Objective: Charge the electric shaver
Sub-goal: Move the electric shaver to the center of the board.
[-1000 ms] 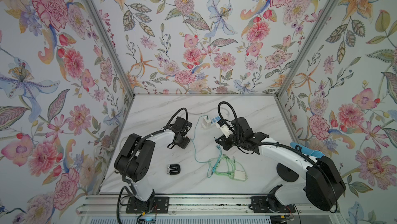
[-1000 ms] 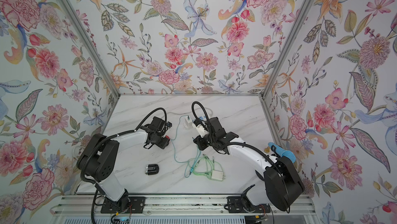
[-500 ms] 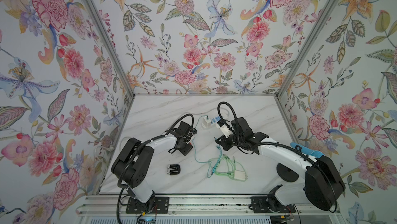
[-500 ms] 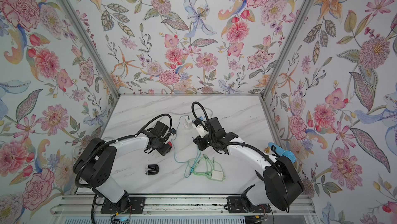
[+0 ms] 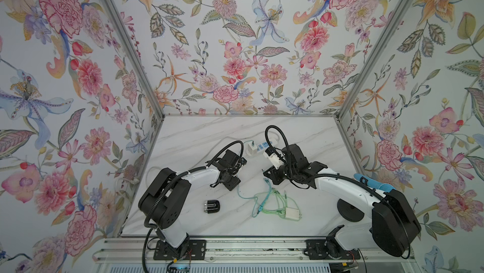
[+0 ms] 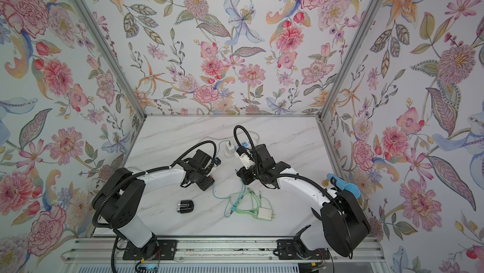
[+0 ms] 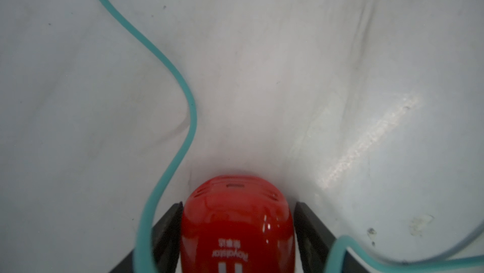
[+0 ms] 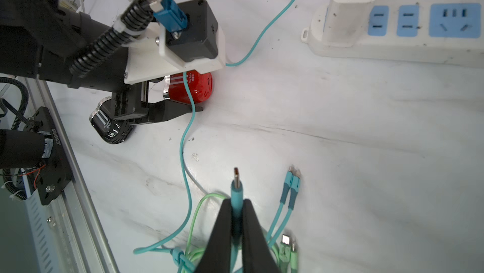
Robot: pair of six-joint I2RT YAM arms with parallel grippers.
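- Electric shaver (image 8: 188,88), red with a chrome band, lies on the white marble bench (image 5: 193,138), left of its middle.
- Left hand (image 7: 238,207) is low over the bench, its fingers (image 7: 170,222) apart, one on each side of the shaver. A thin gap shows on at least one side.
- Right hand (image 8: 237,202), near the bench's middle, is clamped on a teal plug (image 8: 236,187).
- White power strip (image 8: 392,46) lies toward the back edge, with a white charger block (image 8: 351,9) seated in it.
- Tangle of green and teal cables (image 5: 272,203) lies near the front edge. A thin teal lead (image 7: 183,88) runs just beside the shaver.
- Black rounded device (image 5: 211,205) sits toward the front-left corner, apart from the shaver.
- The teal plug's bare metal tip sticks out beyond the right hand's fingertips.
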